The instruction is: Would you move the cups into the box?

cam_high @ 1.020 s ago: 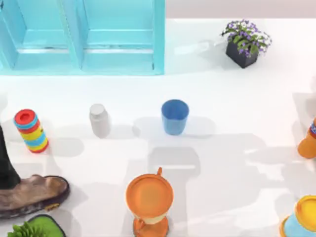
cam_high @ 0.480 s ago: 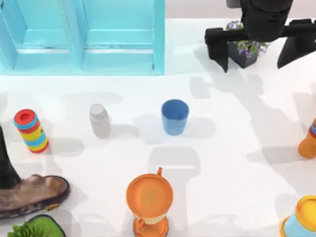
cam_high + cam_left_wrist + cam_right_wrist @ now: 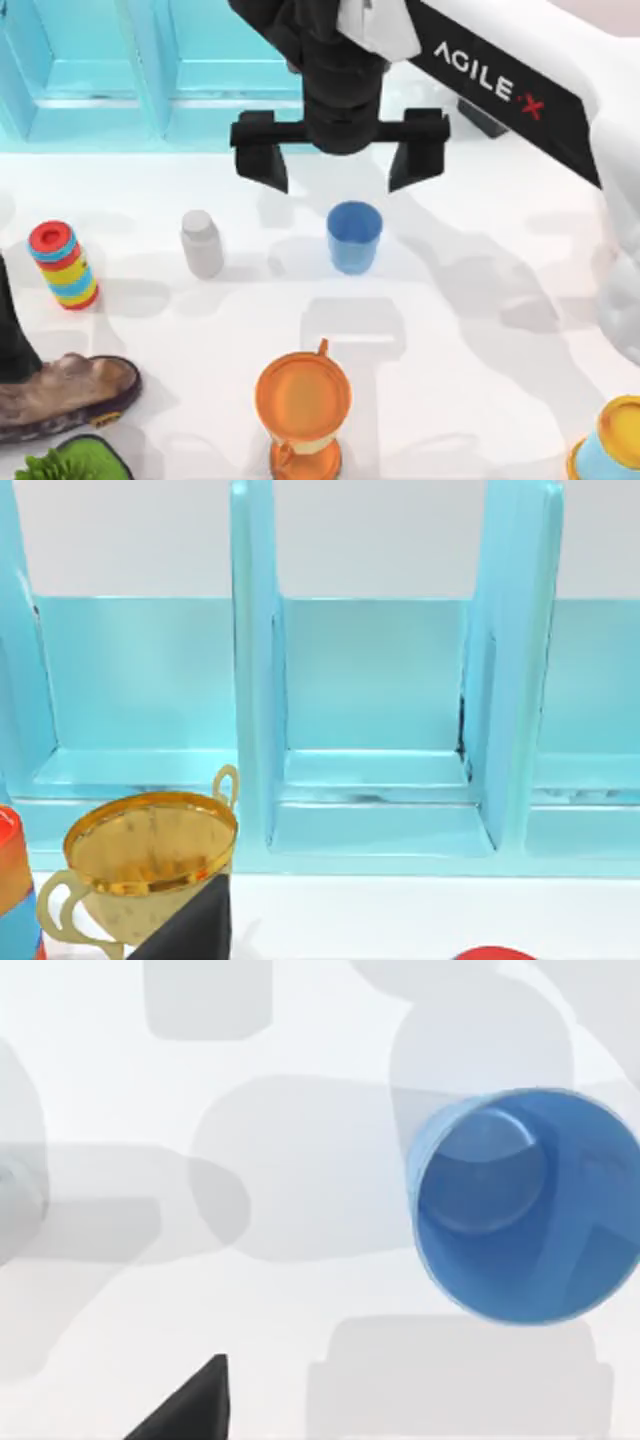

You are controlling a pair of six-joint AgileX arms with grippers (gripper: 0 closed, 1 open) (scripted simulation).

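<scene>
- Now the right gripper [image 3: 339, 160] hangs over the table just beyond the blue cup [image 3: 354, 236], at the cup's 12 o'clock in the top view; a second ago no arm was over the table, and half a second ago this gripper was out by the flower pot at 2 o'clock
- Its two fingers [image 3: 262, 152] are spread wide, farther apart than the cup is broad, and hold nothing
- By my reading this sideways sweep means the reach for the blue cup is under way: the gripper is nearly lined up above it but has not yet come down, so no grasp has begun
- That cup stands upright and empty near the table's middle, apart from the grey-white bottle [image 3: 202, 243] at its 9 o'clock and the orange jug [image 3: 303, 402] at its 6 o'clock
- At the far edge stands the turquoise box [image 3: 170, 75], at 11 o'clock from the cup, and the cup is not yet in it
- From the right wrist view the blue cup [image 3: 523, 1205] is seen straight down its mouth, off to one side, so some centring is probably left
- From the left wrist view come the box's dividers [image 3: 255, 670] face on and a gold-rimmed handled mug [image 3: 150, 865]; whether the left gripper is spread or closed I cannot tell
</scene>
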